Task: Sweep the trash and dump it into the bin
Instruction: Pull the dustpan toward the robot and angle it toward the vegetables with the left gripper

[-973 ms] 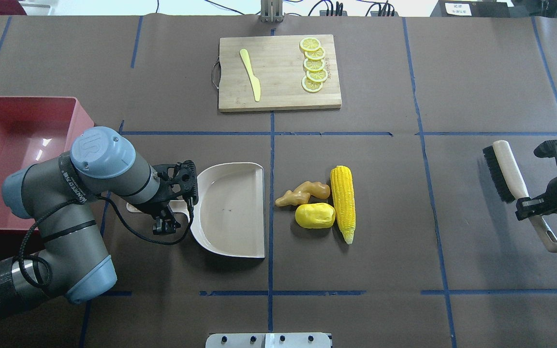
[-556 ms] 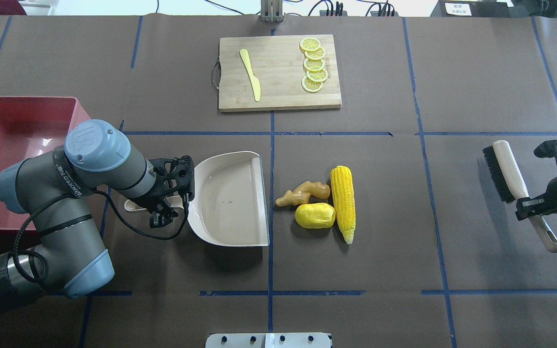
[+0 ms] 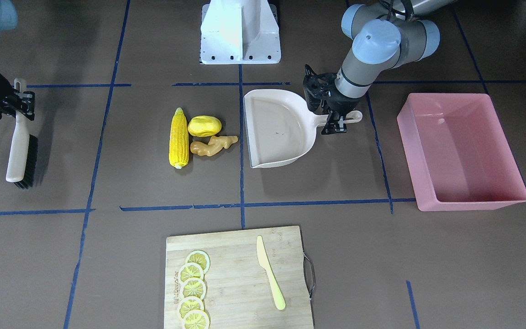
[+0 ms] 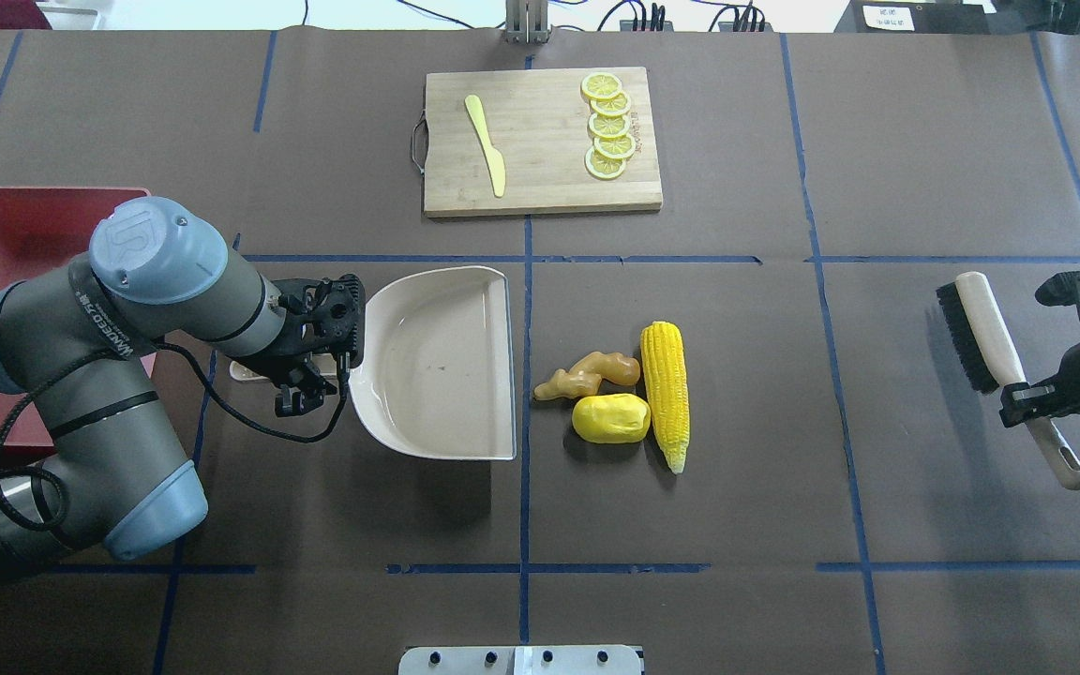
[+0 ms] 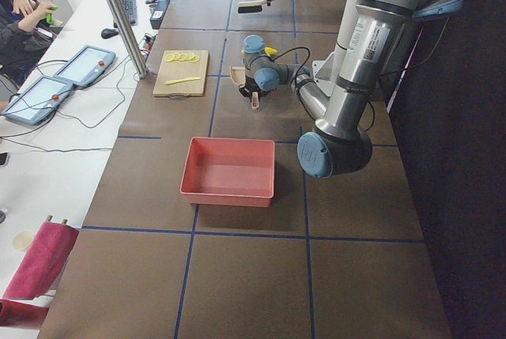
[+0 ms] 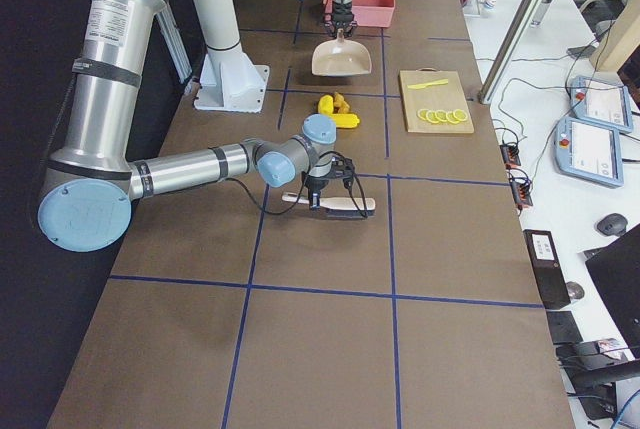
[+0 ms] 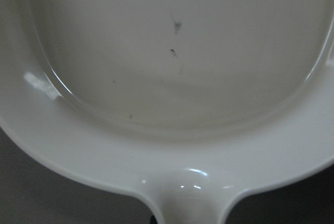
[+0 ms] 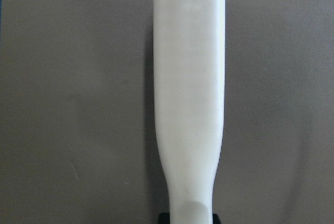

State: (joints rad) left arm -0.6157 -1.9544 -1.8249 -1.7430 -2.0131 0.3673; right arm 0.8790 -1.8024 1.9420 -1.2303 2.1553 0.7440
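Note:
The corn cob [image 4: 667, 394], the yellow potato lump [image 4: 610, 418] and the tan ginger root [image 4: 587, 373] lie together on the table, also in the front view [image 3: 178, 138]. My left gripper [image 4: 301, 380] is shut on the handle of the beige dustpan [image 4: 437, 366], whose open edge faces the trash with a small gap. The pan fills the left wrist view [image 7: 172, 51]. The pink bin [image 4: 24, 230] stands empty at the far left, partly behind my left arm. My right gripper [image 4: 1027, 398] is shut on the brush [image 4: 981, 333], held far right of the trash.
A wooden cutting board [image 4: 540, 141] with lemon slices [image 4: 607, 127] and a pale yellow knife [image 4: 486, 145] lies at the far middle. The robot base [image 3: 240, 32] stands at the near middle edge. Blue tape lines cross the brown table cover.
My left gripper has closed on the dustpan's handle and lifted it a little. The trash, the right arm and the brush have not moved.

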